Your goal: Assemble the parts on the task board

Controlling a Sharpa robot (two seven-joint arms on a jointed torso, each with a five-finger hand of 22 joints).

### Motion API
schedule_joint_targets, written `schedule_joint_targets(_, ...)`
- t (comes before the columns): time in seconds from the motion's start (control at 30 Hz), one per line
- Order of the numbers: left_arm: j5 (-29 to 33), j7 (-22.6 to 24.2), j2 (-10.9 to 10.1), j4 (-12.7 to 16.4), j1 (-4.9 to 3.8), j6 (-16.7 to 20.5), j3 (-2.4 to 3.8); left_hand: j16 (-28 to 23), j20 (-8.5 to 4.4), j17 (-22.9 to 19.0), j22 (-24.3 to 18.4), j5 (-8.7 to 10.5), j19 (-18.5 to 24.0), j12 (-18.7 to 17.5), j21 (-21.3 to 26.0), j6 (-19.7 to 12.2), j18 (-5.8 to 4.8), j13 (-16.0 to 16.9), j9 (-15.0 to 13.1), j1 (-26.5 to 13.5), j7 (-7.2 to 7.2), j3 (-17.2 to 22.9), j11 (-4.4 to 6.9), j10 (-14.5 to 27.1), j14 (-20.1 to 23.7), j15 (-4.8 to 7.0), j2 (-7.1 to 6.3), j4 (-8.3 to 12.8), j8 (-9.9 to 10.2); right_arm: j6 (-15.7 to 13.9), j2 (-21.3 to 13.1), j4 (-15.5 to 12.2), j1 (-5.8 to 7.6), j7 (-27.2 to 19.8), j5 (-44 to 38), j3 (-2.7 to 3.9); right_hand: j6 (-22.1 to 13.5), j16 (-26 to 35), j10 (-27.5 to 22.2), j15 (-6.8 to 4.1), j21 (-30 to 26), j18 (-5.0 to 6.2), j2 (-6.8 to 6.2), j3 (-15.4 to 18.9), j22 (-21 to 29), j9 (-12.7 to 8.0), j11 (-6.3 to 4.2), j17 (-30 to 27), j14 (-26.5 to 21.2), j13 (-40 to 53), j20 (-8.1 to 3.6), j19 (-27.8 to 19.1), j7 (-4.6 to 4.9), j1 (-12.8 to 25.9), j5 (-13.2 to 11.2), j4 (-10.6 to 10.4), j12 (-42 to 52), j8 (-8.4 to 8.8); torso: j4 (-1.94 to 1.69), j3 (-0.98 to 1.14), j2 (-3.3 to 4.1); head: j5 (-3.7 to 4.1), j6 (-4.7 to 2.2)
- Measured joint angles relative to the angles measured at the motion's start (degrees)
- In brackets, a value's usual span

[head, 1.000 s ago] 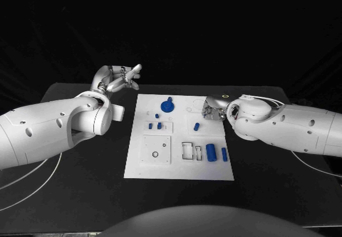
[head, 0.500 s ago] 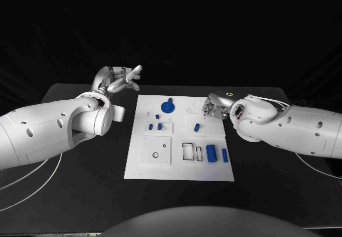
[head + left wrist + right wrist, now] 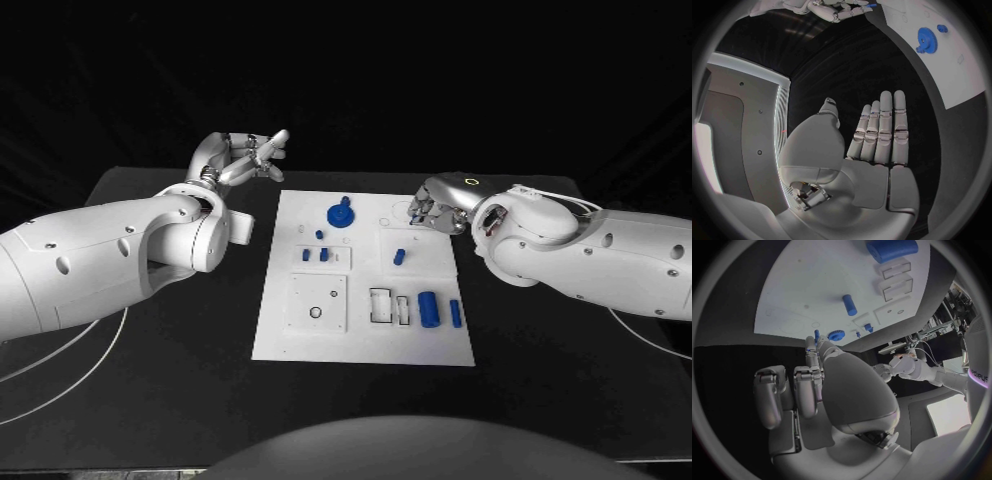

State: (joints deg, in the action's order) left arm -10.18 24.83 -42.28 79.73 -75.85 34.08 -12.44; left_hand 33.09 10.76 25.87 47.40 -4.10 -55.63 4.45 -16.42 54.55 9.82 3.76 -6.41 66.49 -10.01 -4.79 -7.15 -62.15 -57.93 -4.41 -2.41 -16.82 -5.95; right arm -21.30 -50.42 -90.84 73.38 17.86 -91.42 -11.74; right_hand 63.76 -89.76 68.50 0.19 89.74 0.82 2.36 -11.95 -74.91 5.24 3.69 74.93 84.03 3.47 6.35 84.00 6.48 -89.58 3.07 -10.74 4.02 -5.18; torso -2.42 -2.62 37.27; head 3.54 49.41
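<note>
Left hand is holding nothing, flat and spread, right hand curling round a small blue peg over the task board, maybe bumping the blue gear.

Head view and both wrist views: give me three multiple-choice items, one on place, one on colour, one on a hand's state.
1. Where is the round blue gear-shaped part?
A. far end of the white task board
B. near end
C. on the black table

2. What colour is the short cylinder part?
A. grey
B. blue
C. red

3. How is the left hand?
A. holding a part
B. open, holding nothing
C. pressing the board

Key: 1 A, it lies near the board's far edge; 2 B, it is blue like the other parts; 3 B, the fingers are straight and the palm is bare.
</note>
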Motion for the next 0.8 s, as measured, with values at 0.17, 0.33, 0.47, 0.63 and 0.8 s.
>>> schedule_joint_targets(0.17, 0.0, -0.01, 0.16, -0.11, 0.0, -0.08, 0.0, 0.0, 0.0, -0.05, -0.06, 0.0, 0.0, 0.0, 0.0, 0.0, 0.0, 0.0, 0.0, 0.0, 0.0, 0.0, 0.0, 0.0, 0.0, 0.0, 0.0, 0.0, 0.0, -0.71, -0.06, -2.46, 0.16, -1.07, -0.01, 0.0, -0.01, 0.0, 0.0, 0.0, 0.0, 0.0, 0.0, -0.09, 0.0, -0.01, 0.0, 0.0, 0.0, 0.0, 0.0, 0.0, 0.0, 0.0, -0.01, -0.09, -0.16, 0.0, 0.01, 0.0, -0.03, -0.19, 0.12)
schedule_joint_targets(0.33, 0.0, -0.01, 0.3, -0.3, 0.01, -0.21, 0.0, 0.0, 0.0, -0.05, -0.06, 0.0, 0.0, 0.0, 0.0, 0.0, 0.0, 0.0, 0.0, 0.0, 0.0, 0.0, 0.0, 0.0, 0.0, 0.0, 0.0, 0.0, 0.0, -1.0, 0.78, -4.48, 0.2, -2.45, -0.17, 0.0, -0.03, 0.0, -0.21, 0.0, 0.0, 0.0, -0.3, -0.16, 0.0, -0.05, 0.22, -0.01, 0.0, 0.01, 0.0, 0.0, 0.0, -0.3, -0.02, -0.17, -0.16, 0.01, -0.02, 0.0, -0.06, -0.36, 0.25)
schedule_joint_targets(0.47, 0.0, -0.01, 0.37, -0.49, 0.05, -0.35, -0.01, 0.0, 0.0, -0.05, -0.05, 0.0, 0.0, 0.0, 0.0, 0.0, 0.0, 0.0, 0.01, 0.0, 0.0, 0.0, 0.0, 0.0, 0.0, 0.0, 0.0, 0.0, 0.0, -1.02, 2.01, -5.77, 0.21, -3.6, -0.47, 0.0, -0.22, 0.0, -0.21, 0.13, 0.0, 0.0, -0.3, -0.32, 0.01, -0.07, 0.22, -0.01, -0.13, 0.01, 0.0, 0.0, 0.19, -0.3, -0.08, -0.02, -0.16, 0.01, -0.02, -0.01, -0.07, -0.49, 0.31)
schedule_joint_targets(0.63, 0.0, -0.01, 0.5, -0.65, 0.09, -0.45, -0.01, 0.0, 0.0, -0.05, -0.05, 0.0, 0.0, 0.0, 0.0, 0.0, 0.01, 0.0, 0.01, 0.0, 0.0, 0.0, 0.0, 0.0, 0.0, 0.0, 0.0, 0.0, 0.0, -0.92, 3.38, -6.49, 0.21, -4.79, -0.73, 0.0, -0.22, 0.0, -0.21, 0.37, 0.0, 0.0, -0.3, -0.33, 0.01, -0.13, 0.22, -0.01, -0.07, 0.0, 0.0, 0.0, 0.19, -0.3, -0.1, -0.02, -0.16, 0.02, -0.07, -0.03, -0.1, -0.59, 0.47)
schedule_joint_targets(0.8, 0.0, -0.01, 0.58, -0.71, 0.11, -0.56, -0.01, 0.0, 0.0, -0.14, -0.16, -0.22, 0.0, 0.0, 0.0, 0.0, 0.0, 0.0, 0.01, 0.0, 0.0, 0.0, -0.21, 0.21, 0.0, 0.0, 0.0, 0.0, 0.0, -0.45, 4.95, -6.95, 0.05, -5.99, -0.93, 0.02, -0.23, 0.0, -0.25, 0.44, 0.0, 0.0, -0.3, -0.49, -0.04, -0.2, 0.26, -0.01, 0.0, 0.0, 0.0, 0.0, 0.18, -0.3, -0.11, 0.15, -0.16, 0.13, -0.15, -0.05, -0.1, -0.85, 0.58)
